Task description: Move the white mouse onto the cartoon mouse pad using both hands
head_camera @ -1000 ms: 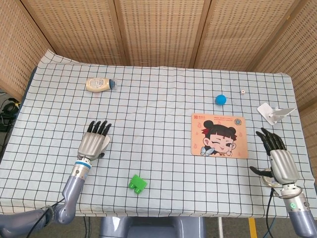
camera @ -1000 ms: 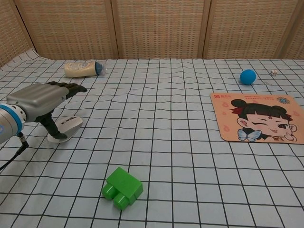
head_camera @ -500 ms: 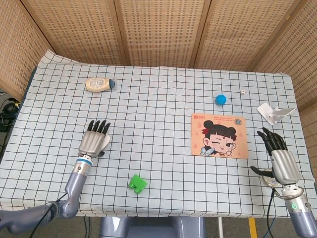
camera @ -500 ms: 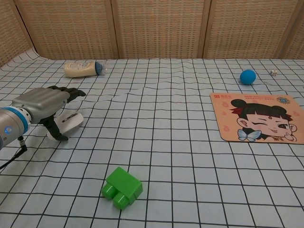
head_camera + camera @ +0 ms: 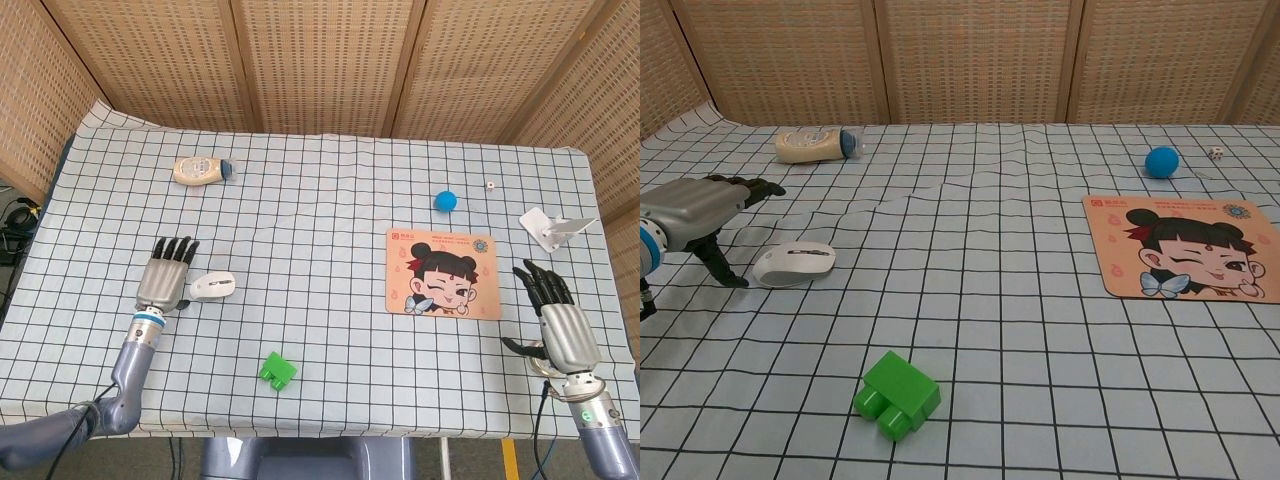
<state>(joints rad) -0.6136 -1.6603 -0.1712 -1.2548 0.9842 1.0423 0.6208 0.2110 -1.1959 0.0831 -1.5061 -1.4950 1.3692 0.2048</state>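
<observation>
I see the white mouse [image 5: 213,285] lying on the checked desk [image 5: 320,200], far left of the cartoon mouse pad [image 5: 443,273]. My left hand [image 5: 163,275] sits just left of the mouse, fingers spread, holding nothing. My right hand [image 5: 558,322] hovers near the pad's right edge, fingers apart and empty. A green block [image 5: 278,370] lies nearer me.
</observation>
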